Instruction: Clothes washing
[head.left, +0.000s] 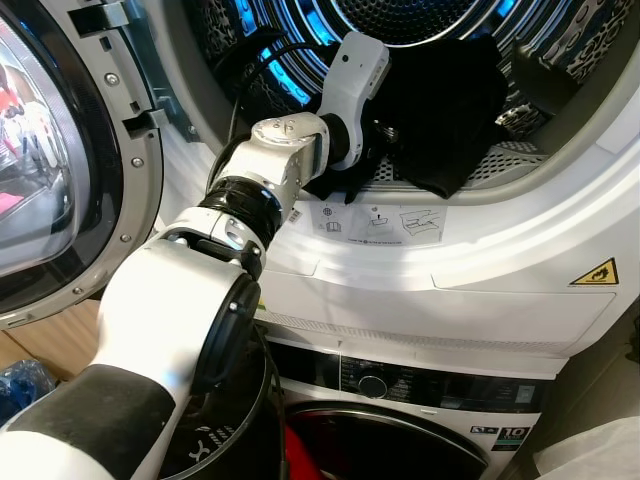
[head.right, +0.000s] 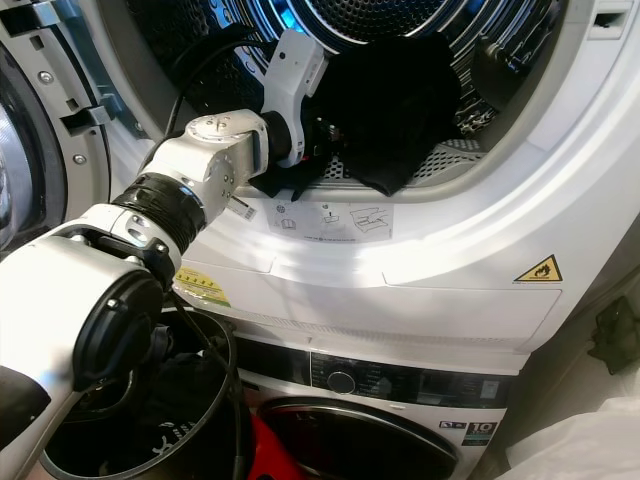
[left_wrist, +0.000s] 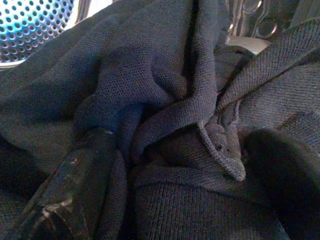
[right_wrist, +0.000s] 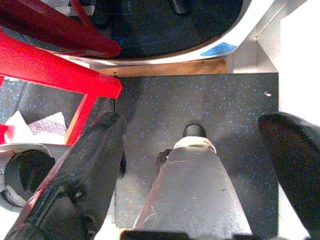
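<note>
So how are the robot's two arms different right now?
The left gripper is reaching into the upper drum, its fingers pressed into dark cloth; the right gripper hangs low over the speckled floor, open and holding nothing. Both have two long black fingers.
</note>
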